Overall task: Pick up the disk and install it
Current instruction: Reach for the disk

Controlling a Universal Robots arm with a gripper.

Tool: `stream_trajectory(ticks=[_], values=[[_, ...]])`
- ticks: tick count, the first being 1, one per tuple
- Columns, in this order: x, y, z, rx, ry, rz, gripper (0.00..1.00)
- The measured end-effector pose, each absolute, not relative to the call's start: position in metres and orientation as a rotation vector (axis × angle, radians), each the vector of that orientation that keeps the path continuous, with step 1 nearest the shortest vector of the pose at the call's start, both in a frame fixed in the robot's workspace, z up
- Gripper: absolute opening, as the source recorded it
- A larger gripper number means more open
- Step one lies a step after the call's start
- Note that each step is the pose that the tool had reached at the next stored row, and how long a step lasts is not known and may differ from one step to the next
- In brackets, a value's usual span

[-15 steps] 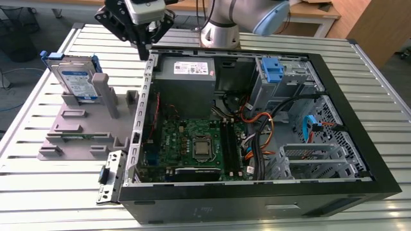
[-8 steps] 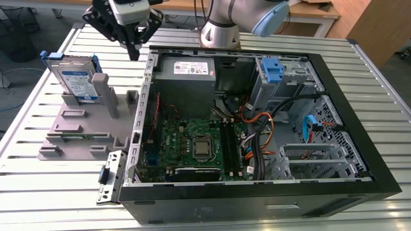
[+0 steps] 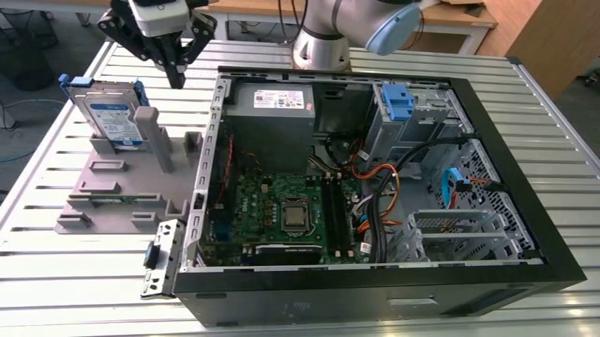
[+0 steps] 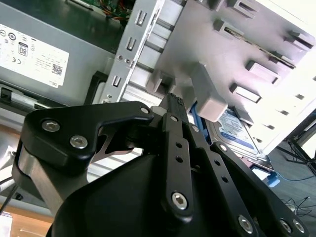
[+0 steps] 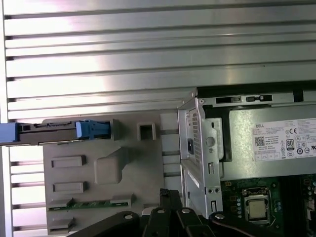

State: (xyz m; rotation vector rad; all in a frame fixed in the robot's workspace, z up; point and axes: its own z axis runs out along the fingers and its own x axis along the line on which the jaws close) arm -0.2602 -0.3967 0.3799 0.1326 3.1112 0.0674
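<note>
The flat silver metal disk (image 3: pixel 109 118), with a blue-and-white label and blue side rails, stands on its edge at the far end of the flat grey plastic stand (image 3: pixel 126 193). The black robot gripper (image 3: pixel 176 78) hangs in the air near that same end of the stand, apart from the disk. Its fingers are pressed together and hold nothing. The big open black computer case (image 3: pixel 375 298) sits right beside the stand, on the exterior view's right.

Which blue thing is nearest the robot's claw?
The flat silver metal disk with blue side rails, standing in the grey plastic holder outside the black computer case. The tall blue plastic latch sits inside it, farther from the gripper.
</note>
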Motion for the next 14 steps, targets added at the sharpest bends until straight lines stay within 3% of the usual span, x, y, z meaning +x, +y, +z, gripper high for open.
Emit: stream_trajectory(ticks=[14], values=[[-0.2712, -0.3965, 0.3789, 0.135, 3.111, 0.067, 0.11]])
